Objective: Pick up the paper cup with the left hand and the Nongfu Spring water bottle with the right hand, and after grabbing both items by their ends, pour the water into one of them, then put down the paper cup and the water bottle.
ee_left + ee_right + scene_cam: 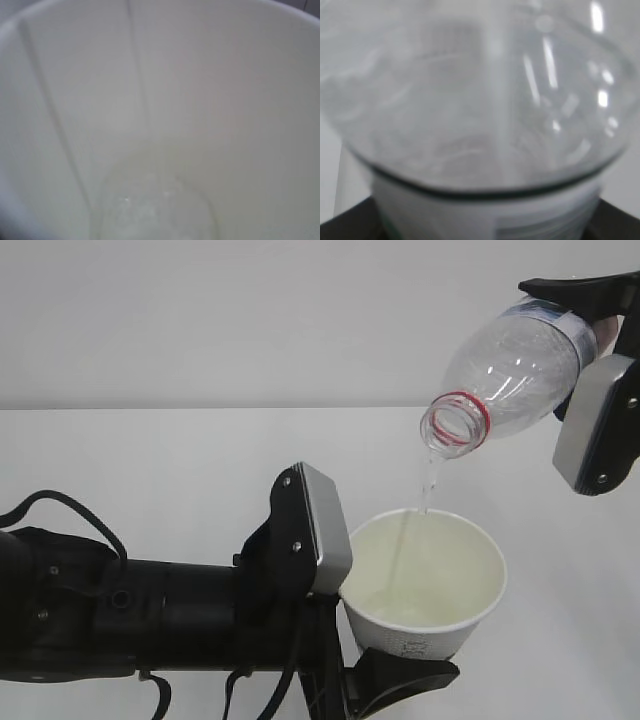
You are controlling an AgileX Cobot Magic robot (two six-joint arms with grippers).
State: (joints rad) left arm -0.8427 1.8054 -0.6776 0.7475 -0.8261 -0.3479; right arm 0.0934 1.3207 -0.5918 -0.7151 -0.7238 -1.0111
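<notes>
We find the pouring step in hand. The right hand (590, 370), at two o'clock in the exterior view, is clamped on the body of the Nongfu Spring water bottle (510, 370), which is tipped with its open mouth and red neck ring pointing down toward seven o'clock. A thin stream of the water (428, 480) falls from the mouth into the paper cup (425, 585), which sits at five o'clock from centre, directly below the bottle mouth and clear of it.

The left hand (355, 625) grasps the cup from its nine o'clock side, a grey plate against the wall and a black finger under the base. The cup is tilted, its rim leaning to the right.

In the left wrist view we look into the cup: white inner wall, a vertical seam, and a shallow pool at the bottom (155, 210). The right wrist view shows the clear ribbed bottle wall close up and blurred (480, 100), with a label edge at six o'clock.

We judge the bottle nearly drained; little liquid is visible in it. The next move calls for righting the bottle without jolting the stream past the rim, keeping the cup steady, then lowering both to the table (150, 450) and releasing.
</notes>
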